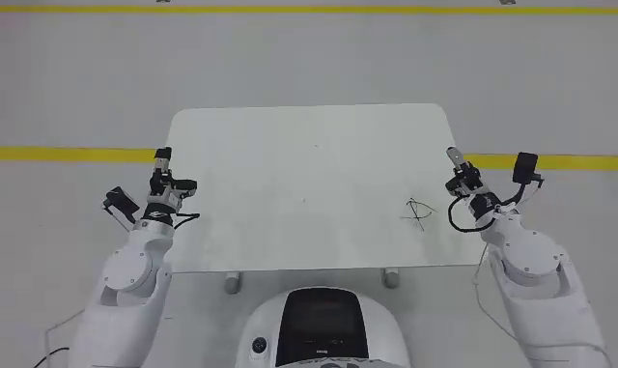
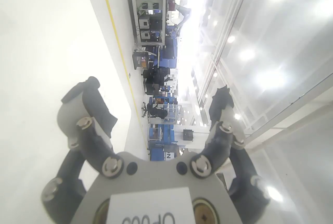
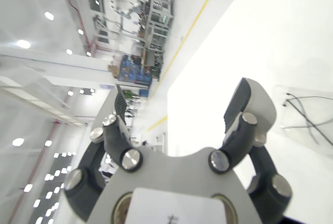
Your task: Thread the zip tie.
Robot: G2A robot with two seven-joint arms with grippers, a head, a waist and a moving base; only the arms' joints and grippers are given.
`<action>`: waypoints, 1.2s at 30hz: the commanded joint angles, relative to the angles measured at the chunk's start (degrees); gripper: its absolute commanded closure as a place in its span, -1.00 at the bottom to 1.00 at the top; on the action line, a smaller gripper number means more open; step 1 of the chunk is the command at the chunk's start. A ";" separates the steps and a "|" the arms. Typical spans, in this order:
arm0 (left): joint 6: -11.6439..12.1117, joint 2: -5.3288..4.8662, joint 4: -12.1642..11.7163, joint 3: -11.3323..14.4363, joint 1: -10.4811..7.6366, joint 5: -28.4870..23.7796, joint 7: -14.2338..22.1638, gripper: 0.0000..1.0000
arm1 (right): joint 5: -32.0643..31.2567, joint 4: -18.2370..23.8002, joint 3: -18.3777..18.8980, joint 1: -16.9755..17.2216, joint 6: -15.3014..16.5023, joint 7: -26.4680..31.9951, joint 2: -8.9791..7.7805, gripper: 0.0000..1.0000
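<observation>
While the right jaws gape, the zip tie [image 1: 418,213] lies nearby.

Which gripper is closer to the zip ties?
The right gripper: the zip ties lie just beside it, while the left gripper sits at the opposite edge of the table.

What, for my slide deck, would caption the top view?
Crossed zip ties lie untouched on the white table near the right hand; the left hand hovers at the opposite edge.
</observation>
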State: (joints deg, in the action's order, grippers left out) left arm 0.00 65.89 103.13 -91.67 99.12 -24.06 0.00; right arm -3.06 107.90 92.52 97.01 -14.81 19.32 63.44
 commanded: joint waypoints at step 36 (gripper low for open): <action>0.00 0.00 0.00 0.00 0.00 0.00 0.00 -1.00 | -33.36 -13.61 -10.54 -21.58 -4.67 34.46 -0.33 -1.00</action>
State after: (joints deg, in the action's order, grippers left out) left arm 0.00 65.89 103.13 -91.67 99.12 -24.06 0.00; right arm -36.42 94.29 81.98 75.43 -19.48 53.78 63.10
